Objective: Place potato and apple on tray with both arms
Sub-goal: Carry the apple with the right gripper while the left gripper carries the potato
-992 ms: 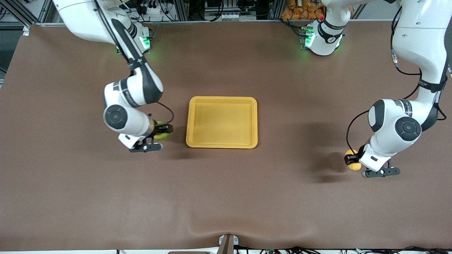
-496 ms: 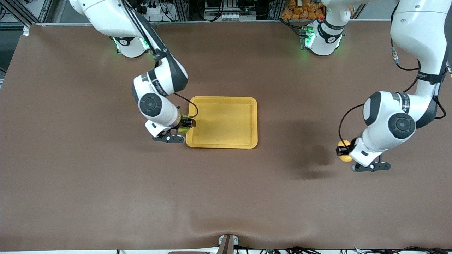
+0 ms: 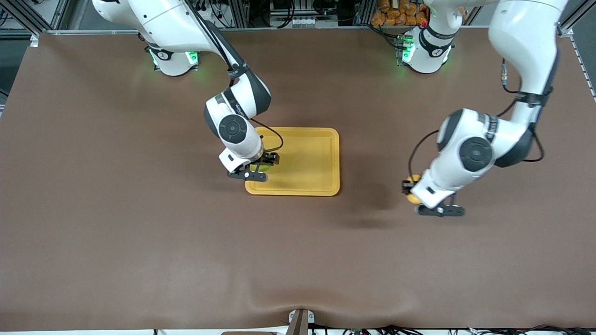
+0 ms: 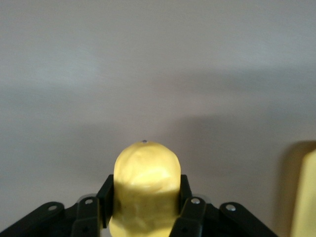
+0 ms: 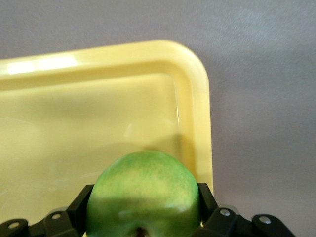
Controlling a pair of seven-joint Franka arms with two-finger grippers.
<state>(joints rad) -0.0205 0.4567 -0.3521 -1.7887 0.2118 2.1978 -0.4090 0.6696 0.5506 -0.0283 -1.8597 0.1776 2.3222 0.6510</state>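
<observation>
the right gripper [image 3: 266, 160], clamped on the apple [image 5: 143, 195], hangs over the tray [image 3: 321, 186] (ready to let go); the left gripper [image 3: 409, 188] grips the potato [image 4: 145, 185] above bare table near the tray, to follow.

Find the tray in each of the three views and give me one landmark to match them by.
Front view: the tray lies mid-table, the right gripper holding the apple over its end toward the right arm.
Left wrist view: only a yellow sliver of it shows at the picture's edge, past the held potato.
Right wrist view: it fills most of the picture, under the apple.
Shared landmark: the tray's raised yellow rim against the brown table.
</observation>
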